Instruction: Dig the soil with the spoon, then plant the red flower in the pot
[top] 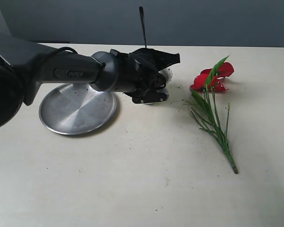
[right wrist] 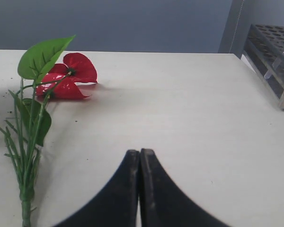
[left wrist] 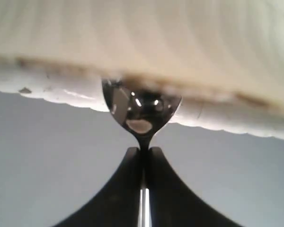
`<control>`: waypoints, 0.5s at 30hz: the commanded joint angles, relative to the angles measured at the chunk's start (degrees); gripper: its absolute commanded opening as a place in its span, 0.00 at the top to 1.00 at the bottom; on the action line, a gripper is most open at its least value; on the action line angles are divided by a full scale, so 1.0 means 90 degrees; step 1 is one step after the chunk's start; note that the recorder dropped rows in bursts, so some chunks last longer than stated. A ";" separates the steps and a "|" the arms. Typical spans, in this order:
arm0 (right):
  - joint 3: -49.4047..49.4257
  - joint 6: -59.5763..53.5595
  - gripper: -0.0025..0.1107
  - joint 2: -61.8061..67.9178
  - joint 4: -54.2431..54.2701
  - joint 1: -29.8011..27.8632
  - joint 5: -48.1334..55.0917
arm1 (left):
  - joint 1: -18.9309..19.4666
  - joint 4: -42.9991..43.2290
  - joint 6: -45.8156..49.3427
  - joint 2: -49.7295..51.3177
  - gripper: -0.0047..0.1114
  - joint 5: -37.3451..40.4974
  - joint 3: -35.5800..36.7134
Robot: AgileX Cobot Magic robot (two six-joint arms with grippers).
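Spoon: slim shiny silver metal spoon, its bowl dipped at the rim of the pot in the left wrist view; in the exterior view its long thin handle sticks straight up above the left gripper.
Left gripper: black 2-finger gripper, jaws clamped together on the spoon's neck just below the bowl; in the exterior view it sits over the pot, reaching in from the left.
Pot: small white ceramic pot with a scalloped rim, filling the upper part of the left wrist view; in the exterior view only a sliver of white shows behind the gripper.
Soil: dark brown crumbs cling to the pot's rim; the soil inside the pot is hidden. A few dark specks lie on the table beside the pot.
Red flower: artificial flower with red petals, thin green stem and leaves, lying flat on the table to the right of the pot, apart from it, petals toward the far edge; also seen in the right wrist view.
Right gripper: black fingers pressed together on nothing, above bare table near the flower's stem.
Steel plate: round shiny metal plate on the table, left of the pot, partly under the left arm.
Table: pale cream surface.
Rack: dark tube rack at the table's edge in the right wrist view.
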 commanded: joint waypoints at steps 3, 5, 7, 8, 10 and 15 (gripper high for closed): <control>0.0030 -0.0007 0.98 -0.0020 -0.0024 -0.0017 -0.0078 | -0.0197 -0.0240 0.0211 -0.0105 0.96 0.0359 0.0068; 0.0030 -0.0007 0.98 -0.0020 -0.0024 -0.0017 -0.0078 | -0.0197 -0.0240 0.0248 -0.0115 0.96 0.0707 0.0068; 0.0030 -0.0007 0.98 -0.0020 -0.0024 -0.0017 -0.0078 | -0.0197 -0.0240 0.0324 -0.0115 0.96 0.0952 0.0068; 0.0030 -0.0007 0.98 -0.0020 -0.0024 -0.0017 -0.0078 | -0.0197 -0.0240 0.0324 -0.0115 0.96 0.1003 0.0068; 0.0030 -0.0007 0.98 -0.0020 -0.0024 -0.0017 -0.0078 | -0.0197 -0.0240 0.0324 -0.0177 0.96 0.1005 0.0068; 0.0030 -0.0007 0.98 -0.0020 -0.0024 -0.0017 -0.0078 | -0.0241 0.0090 0.0324 -0.0449 0.96 0.0848 0.0068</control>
